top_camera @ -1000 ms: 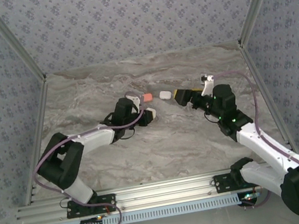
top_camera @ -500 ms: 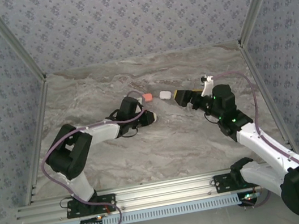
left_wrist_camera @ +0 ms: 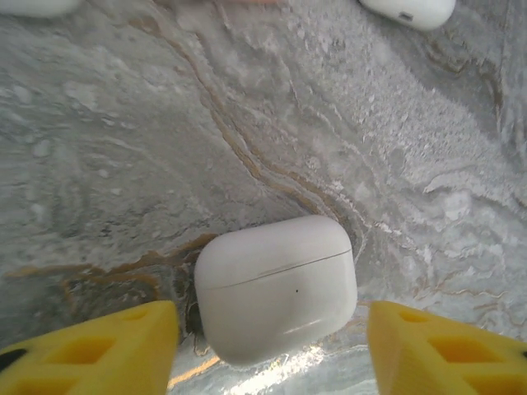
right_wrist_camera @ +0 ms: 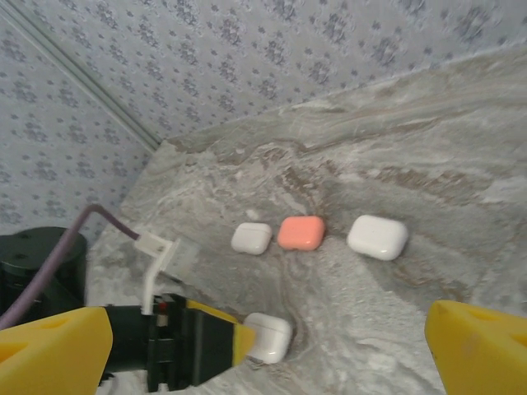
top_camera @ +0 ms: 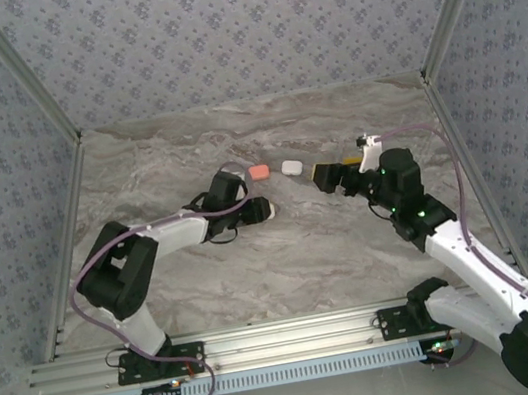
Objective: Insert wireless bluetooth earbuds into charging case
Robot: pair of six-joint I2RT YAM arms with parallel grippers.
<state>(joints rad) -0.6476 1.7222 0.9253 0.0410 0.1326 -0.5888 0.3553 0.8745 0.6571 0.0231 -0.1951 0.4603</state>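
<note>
Your left tool (left_wrist_camera: pixel 272 333) stands released, its yellow wedge fingers (left_wrist_camera: pixel 107 354) flanking without touching a glossy white pebble-shaped case (left_wrist_camera: pixel 276 284), lid closed, on the veined marble tabletop (left_wrist_camera: pixel 123 148). Your right tool (right_wrist_camera: pixel 268 350) gapes wide.

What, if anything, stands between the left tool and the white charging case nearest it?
Nothing visible. The white charging case lies lid shut on the marble table, right between the left tool's open yellow fingers.
</note>
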